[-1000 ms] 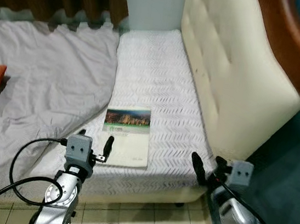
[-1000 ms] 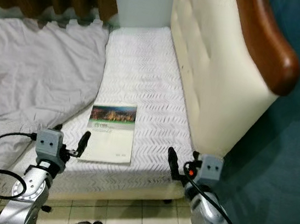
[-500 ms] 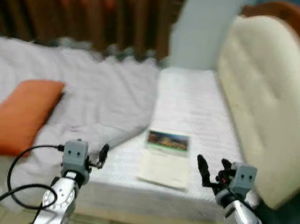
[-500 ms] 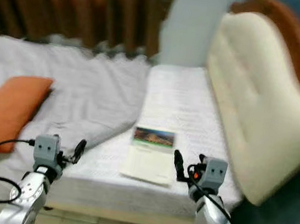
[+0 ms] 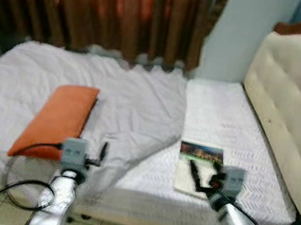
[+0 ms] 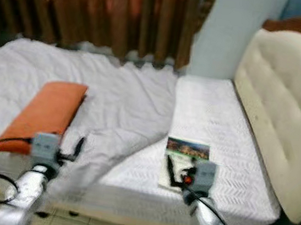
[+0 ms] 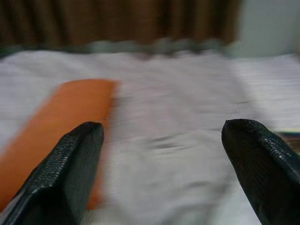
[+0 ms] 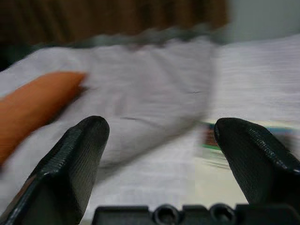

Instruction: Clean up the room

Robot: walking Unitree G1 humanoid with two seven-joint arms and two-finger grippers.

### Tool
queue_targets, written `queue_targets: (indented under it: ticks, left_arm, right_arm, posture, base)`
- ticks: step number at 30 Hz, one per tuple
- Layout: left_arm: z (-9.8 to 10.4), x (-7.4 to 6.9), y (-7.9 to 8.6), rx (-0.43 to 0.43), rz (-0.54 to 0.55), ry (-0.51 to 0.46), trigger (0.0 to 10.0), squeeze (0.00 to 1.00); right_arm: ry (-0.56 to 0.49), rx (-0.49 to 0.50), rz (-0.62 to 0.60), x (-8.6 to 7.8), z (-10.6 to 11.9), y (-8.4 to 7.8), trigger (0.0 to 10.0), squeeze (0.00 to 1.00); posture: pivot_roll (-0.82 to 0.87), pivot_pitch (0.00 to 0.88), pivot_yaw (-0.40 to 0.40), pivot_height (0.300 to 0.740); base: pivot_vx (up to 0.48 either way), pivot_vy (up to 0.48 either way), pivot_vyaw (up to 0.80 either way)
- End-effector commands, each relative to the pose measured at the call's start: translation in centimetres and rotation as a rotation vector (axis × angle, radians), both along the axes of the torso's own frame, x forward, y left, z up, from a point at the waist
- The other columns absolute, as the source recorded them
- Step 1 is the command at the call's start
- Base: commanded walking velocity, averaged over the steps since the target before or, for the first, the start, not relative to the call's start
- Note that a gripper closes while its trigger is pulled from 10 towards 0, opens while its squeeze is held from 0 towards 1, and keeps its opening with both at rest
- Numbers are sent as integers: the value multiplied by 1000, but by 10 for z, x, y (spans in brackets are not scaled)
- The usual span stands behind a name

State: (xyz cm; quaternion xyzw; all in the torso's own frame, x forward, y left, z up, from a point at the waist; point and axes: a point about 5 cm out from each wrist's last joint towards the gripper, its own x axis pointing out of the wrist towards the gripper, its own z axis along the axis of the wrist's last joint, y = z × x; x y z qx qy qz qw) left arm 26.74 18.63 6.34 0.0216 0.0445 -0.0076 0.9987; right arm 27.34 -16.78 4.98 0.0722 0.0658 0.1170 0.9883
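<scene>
Robot stood at the long side of the bed (image 5: pixel 234 109), both arms raised to roughly waist height in the lower part of the frame. Views blurred throughout.

Left gripper (image 7: pixel 164 164): jaws wide, nothing between them. It pointed out over the rumpled grey-white quilt (image 5: pixel 135 102), with the flat orange rectangular pillow (image 5: pixel 59 111) off towards the left of the frame. It hovered short of the bed edge, touching nothing; likely held ready rather than reaching.

Right gripper (image 8: pixel 161 159): jaws also wide and empty. It sat lower centre-right of the frame, directly in front of the thin booklet with a green-and-brown landscape photo on its cover (image 6: pixel 187 150), which lay flat on the bare, chevron-patterned white mattress (image 6: pixel 217 113). Whether the gripper touched the booklet could not be told from the head views.

The quilt was bunched to the left half of the bed, its edge folded back diagonally, leaving the right strip of the mattress uncovered beside the cream padded headboard with brown wooden rim (image 6: pixel 277 101). Brown curtains (image 5: pixel 108 10) hung behind, across the top of the frame.

Judgement: tidying had barely begun. Booklet, pillow and quilt all appeared out of order. The open jaws and central stance suggested the robot was surveying and picking a first item, the booklet being nearest the right gripper.
</scene>
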Motion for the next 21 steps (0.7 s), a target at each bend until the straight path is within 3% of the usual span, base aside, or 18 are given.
queue_targets:
  ticks: [1, 6, 10, 13, 16, 21]
  left_arm:
    - [1, 3, -7, -26, -17, 1, 10000, 0]
    - [-1, -12, -14, -48, -55, -33, 10000, 0]
    - [4, -31, -25, -29, -111, -79, 10000, 0]
    - [2, -39, -25, -28, -119, -71, 10000, 0]
    - [0, -39, -23, -30, -109, -63, 10000, 0]
    - [-3, -27, -16, -26, -66, -21, 10000, 0]
  right_arm:
    - [9, -51, -35, 1, -2, -11, 10000, 0]
    - [-3, -46, -38, -11, -2, -19, 10000, 0]
    - [-40, -34, -62, -32, -1, -30, 10000, 0]
    - [-10, -44, -66, -43, -8, -33, 10000, 0]
    - [0, -48, -59, -42, -10, -32, 10000, 0]
    - [-3, -55, -3, -21, -7, -23, 10000, 0]
  posture:
    - [3, 0, -12, 740]
    - [0, 0, -47, 740]
    - [9, 0, -63, 740]
    - [17, 0, -64, 740]
    - [18, 0, -62, 740]
    - [26, 0, -51, 740]
  base:
    - [0, 428, 0]
    - [0, 443, 0]
    - [0, 457, 0]
    - [0, 460, 0]
    - [0, 465, 0]
    - [0, 466, 0]
